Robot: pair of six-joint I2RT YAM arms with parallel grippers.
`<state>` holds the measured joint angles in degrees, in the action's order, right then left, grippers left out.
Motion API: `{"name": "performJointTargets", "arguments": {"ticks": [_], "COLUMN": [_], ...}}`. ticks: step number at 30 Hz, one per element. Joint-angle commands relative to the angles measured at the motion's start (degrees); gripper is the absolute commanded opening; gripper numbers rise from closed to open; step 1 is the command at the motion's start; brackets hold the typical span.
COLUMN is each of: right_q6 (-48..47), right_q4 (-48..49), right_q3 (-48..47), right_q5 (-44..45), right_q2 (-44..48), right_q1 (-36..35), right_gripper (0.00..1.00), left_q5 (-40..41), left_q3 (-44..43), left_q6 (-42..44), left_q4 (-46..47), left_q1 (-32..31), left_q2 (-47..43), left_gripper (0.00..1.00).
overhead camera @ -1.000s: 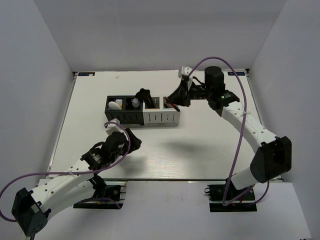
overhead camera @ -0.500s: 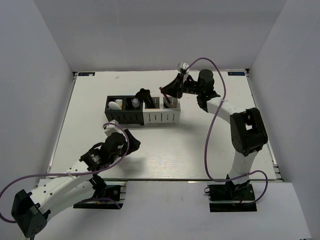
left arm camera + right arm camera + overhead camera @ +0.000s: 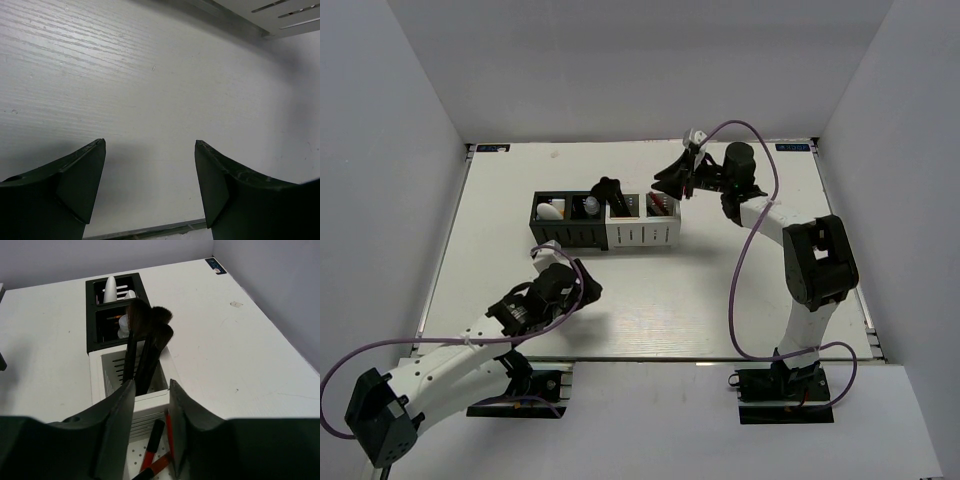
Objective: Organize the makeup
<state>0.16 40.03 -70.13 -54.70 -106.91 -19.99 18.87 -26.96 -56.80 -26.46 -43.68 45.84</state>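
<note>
Loosely bunched black brushes (image 3: 146,337) stand in a white box (image 3: 111,374); left tool (image 3: 150,145) and right tool (image 3: 151,386) are open.

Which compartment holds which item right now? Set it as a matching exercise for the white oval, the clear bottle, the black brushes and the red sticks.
Items:
1. white oval
2. clear bottle
3. black brushes
4. red sticks

Places:
A. white box, compartment next to the black box
B. black box, outer end compartment
C. white box, outer end compartment
D. black box, compartment next to the white box

Pairs: 1-B, 2-D, 3-A, 4-C
</note>
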Motion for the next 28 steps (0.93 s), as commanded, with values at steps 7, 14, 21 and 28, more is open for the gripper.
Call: {"name": "performJointTargets", "arguments": {"ticks": [7,14,21,28], "right_q6": [-4.6,-17.6,-11.4,-6.8], "right_q4": [-7.7,-55.1,-58.8,-58.5], "right_q3": [-0.8,-15.7,-0.1,7.3], "right_q5": [1.5,18.1,25.1,32.1], "right_q2": [5.4,8.9,24.7,30.0], "right_q1": [0.9,1.6,3.4,4.1], "right_gripper": [0.40,0.70,0.89,0.89], "left_q5": [1.1,1.2,-2.0,-3.5], "left_q3": [-3.7,-3.6,-6.1,-6.1], "left_q6": [1.7,8.7,17.9,22.2], "left_q4": [1.1,7.0,15.4,21.6], "left_q1": [-0.3,-0.3,-0.3,-0.3], "left_q2": [-0.3,-4.4,0.5,3.2], "left_gripper": [0.82,0.83,0.92,0.98]}}
